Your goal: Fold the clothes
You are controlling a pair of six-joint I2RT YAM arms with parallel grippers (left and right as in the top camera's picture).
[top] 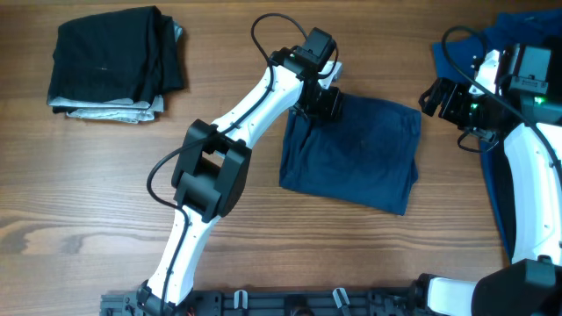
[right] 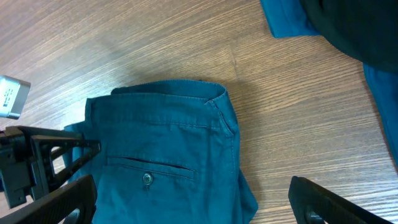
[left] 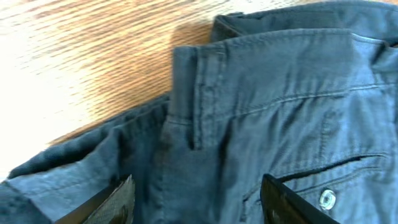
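The dark navy shorts [top: 351, 151] lie folded into a rough square at the table's centre. My left gripper [top: 321, 102] is over their far left corner. In the left wrist view its fingers [left: 199, 205] are open, one on each side of the fabric below the waistband [left: 280, 46] and belt loop. My right gripper [top: 442, 98] hovers just right of the shorts, open and empty. In the right wrist view its fingers [right: 193, 205] are spread wide above the shorts [right: 168, 149], whose back pocket and button show.
A folded stack, black on top of light grey [top: 110, 61], sits at the far left. Brighter blue garments [top: 527, 39] are heaped at the far right under the right arm, and they also show in the right wrist view [right: 289, 18]. Bare wood surrounds the shorts.
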